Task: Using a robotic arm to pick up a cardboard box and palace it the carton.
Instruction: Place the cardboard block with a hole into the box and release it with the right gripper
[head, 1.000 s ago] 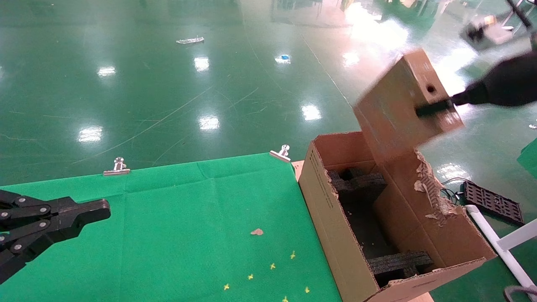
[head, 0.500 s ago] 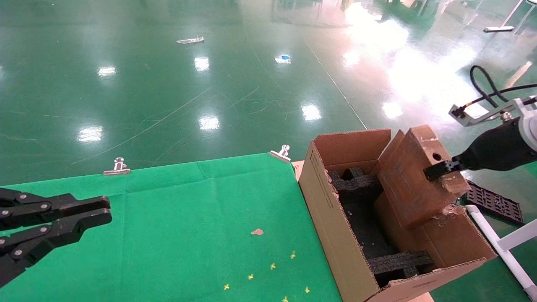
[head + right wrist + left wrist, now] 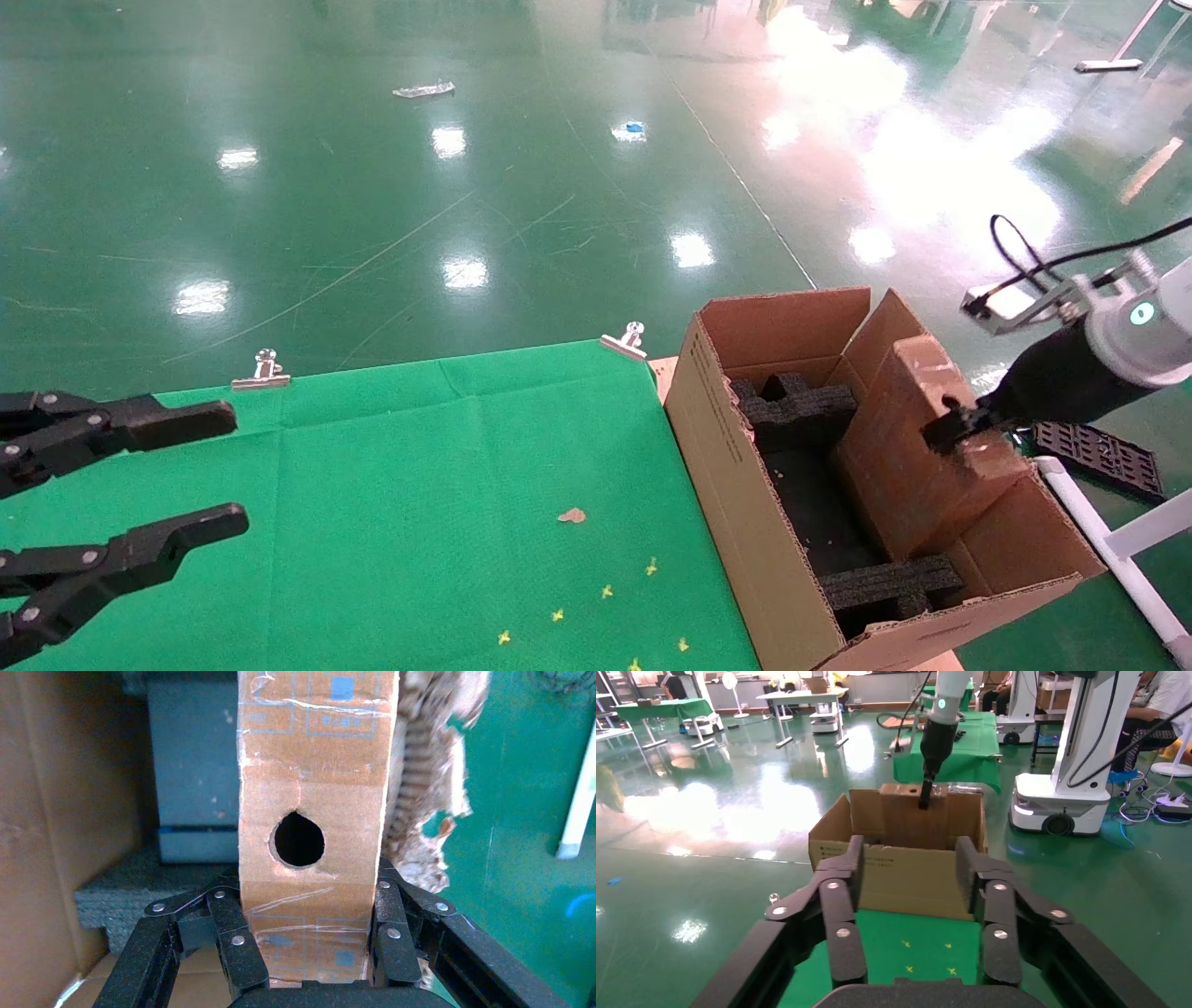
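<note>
Head view: right pincer (image 3: 942, 431) clamped on small narrow brown taped cardboard box (image 3: 917, 447), lowered partway into large brown corrugated carton (image 3: 745, 485); release pending. Left pincer (image 3: 177, 475) apart, parked over green desk (image 3: 419, 466).

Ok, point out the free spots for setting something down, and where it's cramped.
Free: green cloth between the open left gripper and the carton. Crowded: inside the carton, foam blocks at both ends, right gripper holding the cardboard box there.

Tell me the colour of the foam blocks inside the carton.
Black foam blocks, sitting in the brown carton; the head view shows them best.
</note>
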Controlling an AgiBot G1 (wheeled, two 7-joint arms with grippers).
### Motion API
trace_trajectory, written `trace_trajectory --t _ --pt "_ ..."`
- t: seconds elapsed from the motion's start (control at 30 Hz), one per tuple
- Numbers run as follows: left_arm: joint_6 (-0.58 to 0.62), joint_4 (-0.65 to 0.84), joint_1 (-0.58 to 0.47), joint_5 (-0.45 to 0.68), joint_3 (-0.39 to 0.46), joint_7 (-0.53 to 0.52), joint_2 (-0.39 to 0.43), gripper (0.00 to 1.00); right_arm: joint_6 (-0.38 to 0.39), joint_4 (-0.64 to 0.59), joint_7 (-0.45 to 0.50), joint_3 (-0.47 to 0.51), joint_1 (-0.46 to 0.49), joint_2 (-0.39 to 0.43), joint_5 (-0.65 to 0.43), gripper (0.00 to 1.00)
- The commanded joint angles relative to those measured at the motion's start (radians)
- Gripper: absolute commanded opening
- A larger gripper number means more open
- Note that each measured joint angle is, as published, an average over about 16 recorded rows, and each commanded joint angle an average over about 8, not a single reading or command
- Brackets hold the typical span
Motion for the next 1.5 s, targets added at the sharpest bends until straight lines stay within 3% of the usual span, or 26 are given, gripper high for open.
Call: trace_trajectory --t 0.03,0.77,0.8,1.03,1.07,1.5 --pt "0.0 0.0 0.0 0.0 0.0 0.0 0.0 1.0 0.005 -0.021 0.0 -0.002 -0.026 -0.015 0.003 0.0" --pt "-0.001 0.0 0.0 -0.001 0.001 0.001 -0.001 1.0 0.25 -0.148 -0.085 0.066 -0.328 -0.103 0.133 0.0" --pt "-0.001 0.0 0.0 -0.001 0.001 0.001 -0.001 1.0 0.256 -0.154 -0.093 0.068 -0.335 -0.105 0.137 0.08" --pt "-0.001 0.0 0.0 -0.001 0.002 0.001 -0.001 1.0 0.263 -0.194 -0.141 0.069 -0.336 -0.121 0.135 0.95" --pt "-0.001 0.0 0.0 -0.001 0.002 0.001 -0.001 1.0 0.259 -0.2 -0.145 0.067 -0.333 -0.124 0.132 1.0" --pt "-0.001 0.0 -0.001 -0.002 0.003 0.001 -0.001 1.0 0.233 -0.26 -0.171 0.061 -0.315 -0.15 0.121 1.0"
